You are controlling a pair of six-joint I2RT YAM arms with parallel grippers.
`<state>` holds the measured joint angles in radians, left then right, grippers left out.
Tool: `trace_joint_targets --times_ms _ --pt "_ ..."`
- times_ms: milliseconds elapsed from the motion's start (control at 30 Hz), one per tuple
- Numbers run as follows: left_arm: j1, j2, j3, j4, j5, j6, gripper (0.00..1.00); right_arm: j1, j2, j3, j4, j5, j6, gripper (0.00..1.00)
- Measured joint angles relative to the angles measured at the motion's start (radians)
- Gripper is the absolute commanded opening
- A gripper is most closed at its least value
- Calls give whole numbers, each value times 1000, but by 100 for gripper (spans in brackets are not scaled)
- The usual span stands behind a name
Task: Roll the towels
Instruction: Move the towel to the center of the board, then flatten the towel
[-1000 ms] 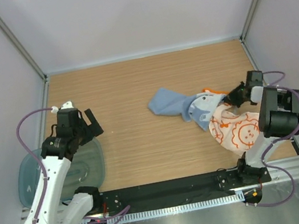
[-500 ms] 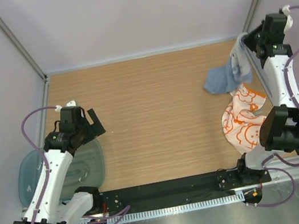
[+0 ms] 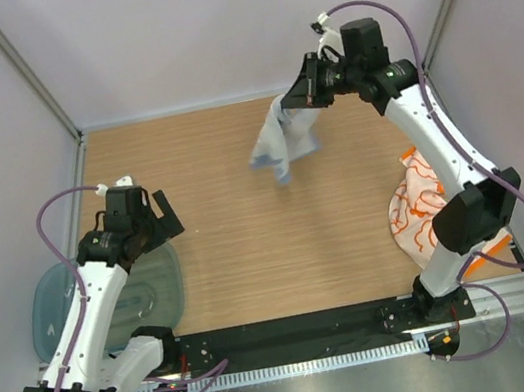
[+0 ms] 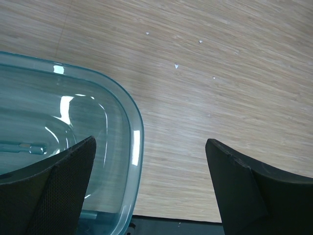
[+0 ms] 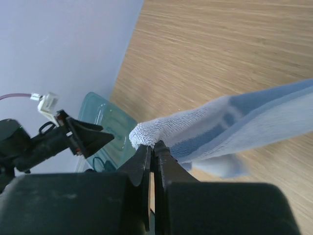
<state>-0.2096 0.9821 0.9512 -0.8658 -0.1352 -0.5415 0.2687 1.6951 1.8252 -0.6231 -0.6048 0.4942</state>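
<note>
My right gripper [image 3: 308,94] is raised high over the far middle of the table and shut on a corner of the pale blue towel [image 3: 277,139], which hangs down from it in the air. In the right wrist view the jaws [image 5: 154,147] pinch the towel's white edge [image 5: 230,125]. An orange and white patterned towel [image 3: 415,213] lies crumpled at the right edge of the table. My left gripper [image 3: 159,216] is open and empty at the left, over the wood beside the tray; it also shows in the left wrist view [image 4: 151,169].
A translucent blue-green plastic tray [image 3: 51,294] sits at the near left corner, under my left arm; its rim shows in the left wrist view [image 4: 134,147]. White walls enclose the wooden table [image 3: 241,250] on three sides.
My right arm swung up from the right side and then left across the back, carrying the blue towel off the patterned towel. The left arm barely moved.
</note>
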Motion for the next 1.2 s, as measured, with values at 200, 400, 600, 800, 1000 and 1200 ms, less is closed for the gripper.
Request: trace_joint_targets --times_ms 200,400,600,800,1000,1200 --pt "0 0 0 -1 -16 0 94 -28 -160 -8 -10 35 -26 1" --pt "0 0 0 -8 -32 0 94 -43 -330 -244 35 76 -52 38" --pt "0 4 1 -8 -33 -2 94 -41 -306 -700 34 206 -42 94" --pt "-46 58 13 -8 -35 -43 88 -39 -275 -798 -50 372 -32 94" --pt "-331 172 55 -18 -107 -167 89 23 -319 -744 -33 448 -57 91" --pt "-518 276 62 -13 -145 -303 88 202 -111 -533 4 435 -117 89"
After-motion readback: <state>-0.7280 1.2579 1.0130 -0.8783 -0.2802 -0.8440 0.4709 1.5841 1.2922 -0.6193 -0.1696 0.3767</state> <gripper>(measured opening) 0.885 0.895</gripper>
